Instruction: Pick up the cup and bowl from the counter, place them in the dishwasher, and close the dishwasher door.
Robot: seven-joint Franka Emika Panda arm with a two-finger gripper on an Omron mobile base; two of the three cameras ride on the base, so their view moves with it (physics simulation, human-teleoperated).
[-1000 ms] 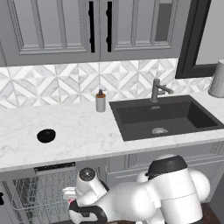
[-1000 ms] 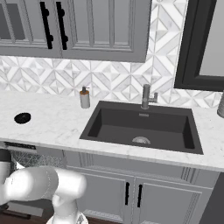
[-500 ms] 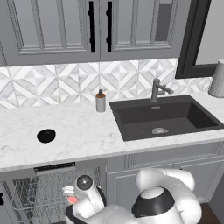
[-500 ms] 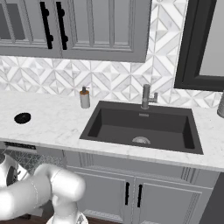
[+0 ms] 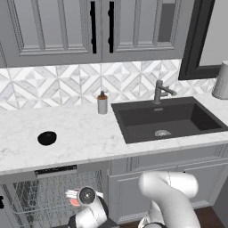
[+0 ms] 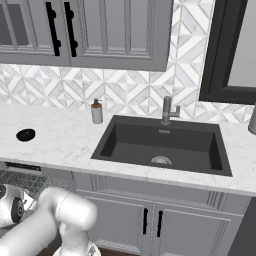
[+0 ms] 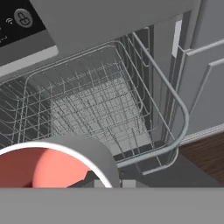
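The cup [image 7: 52, 164], salmon-red inside, hangs at the end of the arm just above the dishwasher's [image 5: 53, 196] grey wire rack [image 7: 96, 109], at seven o'clock in the hand view. The gripper [image 5: 84, 198] appears closed around it, though its fingertips are hidden. Up on the marble counter [image 5: 84, 133], the black bowl [image 5: 46, 138] sits at nine o'clock from the soap bottle [image 5: 103, 103], well apart from the sink [image 5: 167, 118].

arm: folded low, reaching left | gripper [image 5: 73, 199]: low, closed around cup [image 7: 48, 166]
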